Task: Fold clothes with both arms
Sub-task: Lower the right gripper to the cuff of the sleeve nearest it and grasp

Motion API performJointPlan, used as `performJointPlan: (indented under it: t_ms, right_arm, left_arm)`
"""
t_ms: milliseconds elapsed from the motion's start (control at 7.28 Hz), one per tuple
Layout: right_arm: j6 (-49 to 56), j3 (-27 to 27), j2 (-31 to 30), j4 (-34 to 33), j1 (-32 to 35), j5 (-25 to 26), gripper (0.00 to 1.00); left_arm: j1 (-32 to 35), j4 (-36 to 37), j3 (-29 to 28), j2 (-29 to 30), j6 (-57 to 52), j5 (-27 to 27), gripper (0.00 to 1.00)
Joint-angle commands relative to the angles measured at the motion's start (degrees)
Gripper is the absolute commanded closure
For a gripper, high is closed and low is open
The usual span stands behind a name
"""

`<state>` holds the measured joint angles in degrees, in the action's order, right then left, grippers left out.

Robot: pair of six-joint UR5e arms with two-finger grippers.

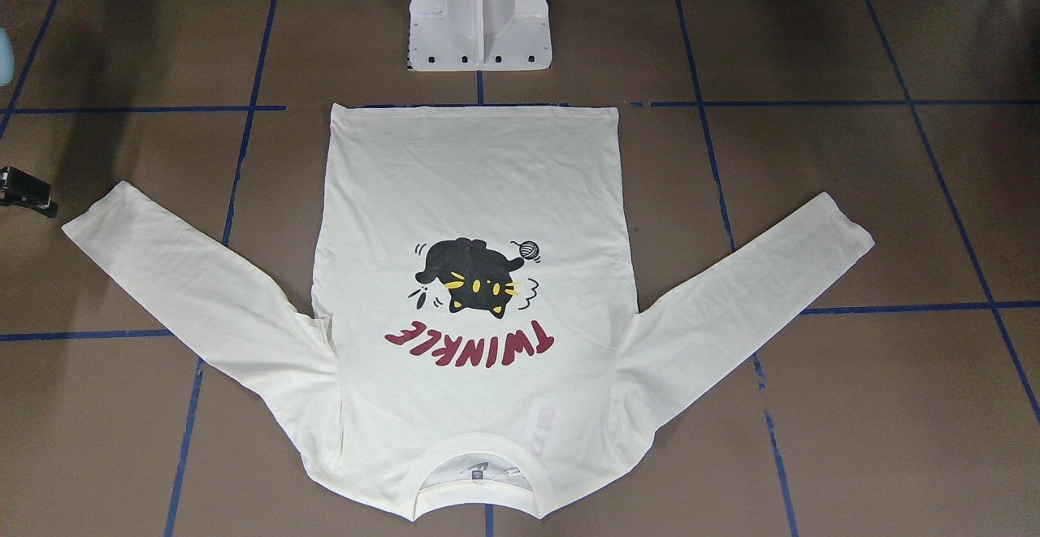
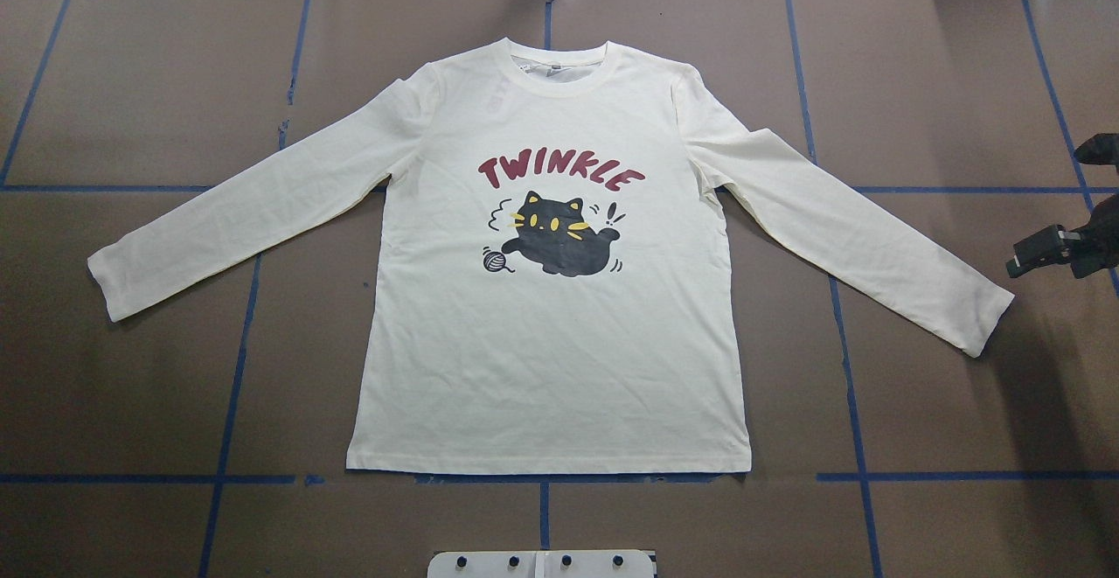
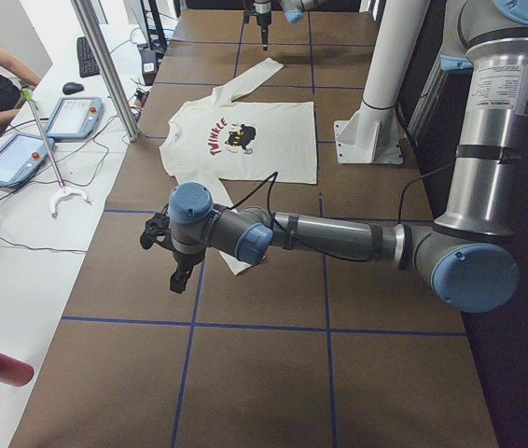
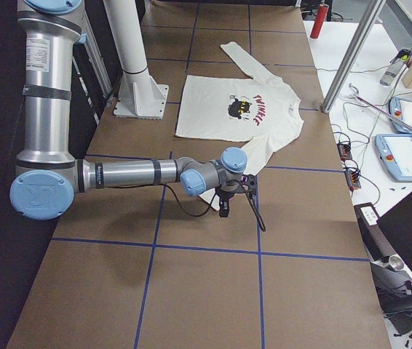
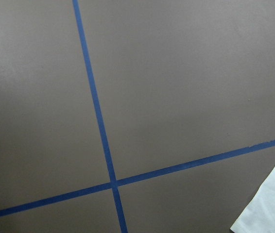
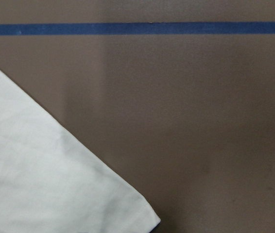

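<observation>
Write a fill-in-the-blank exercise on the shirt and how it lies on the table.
1. The T-shirt lies flat with its print facing ____.
2. The dark-red word printed beside the black cat reads ____.
3. The shirt's collar points ____ from the white pedestal.

Missing words: up; TWINKLE; away.

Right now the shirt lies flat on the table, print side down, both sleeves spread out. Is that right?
Not quite. The T-shirt lies print side up: the overhead exterior view shows the cat and TWINKLE on top. It is flat on the table, both sleeves spread out.
</observation>
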<state>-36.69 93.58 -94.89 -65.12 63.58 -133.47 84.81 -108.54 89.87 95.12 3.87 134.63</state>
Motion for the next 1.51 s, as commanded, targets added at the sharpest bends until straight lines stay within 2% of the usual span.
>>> performJointPlan:
  t_ms: [0, 275, 412, 550, 687, 825, 962, 1099, 1374]
  right_arm:
    - [-7.6, -1.37, 0.05, 2.71, -1.78, 1.8, 0.11]
    - [-8.74, -3.66, 0.66, 2.63, -3.45, 1.99, 0.14]
    - [-13.53, -3.75, 1.1, 2.8, -4.68, 1.99, 0.16]
    - [-15.15, -3.4, 1.11, 2.89, -5.12, 1.9, 0.42]
    - [-14.9, -3.49, 1.11, 2.89, -5.13, 1.81, 0.77]
    - [-14.9, -3.75, 1.02, 2.89, -5.22, 1.9, 0.79]
    - [-14.9, -3.75, 0.76, 2.89, -5.3, 1.9, 0.86]
    - [-14.99, -3.75, 0.76, 2.8, -5.22, 1.9, 1.0]
    - [-14.99, -2.71, 1.54, 2.63, -5.31, 1.73, 1.0]
  left_arm:
    - [-0.52, -2.55, -1.1, -0.02, -0.01, 0.28, 0.0]
    - [-0.61, -2.56, -1.19, -0.02, -0.09, 0.19, 0.0]
    - [-0.61, -2.56, -1.02, -0.02, -0.01, 0.28, 0.0]
    - [-0.61, -2.64, -1.1, -0.11, 0.08, 0.28, 0.0]
    - [-0.61, -2.64, -1.1, -0.11, 0.08, 0.28, 0.0]
    - [-0.52, -2.56, -1.02, -0.11, 0.17, 0.19, 0.0]
    - [-0.61, -2.56, -0.93, -0.11, 0.17, 0.19, 0.0]
    - [-0.52, -2.56, -0.84, -0.11, 0.26, 0.28, 0.0]
    - [-0.61, -2.56, -0.84, -0.11, 0.26, 0.28, 0.0]
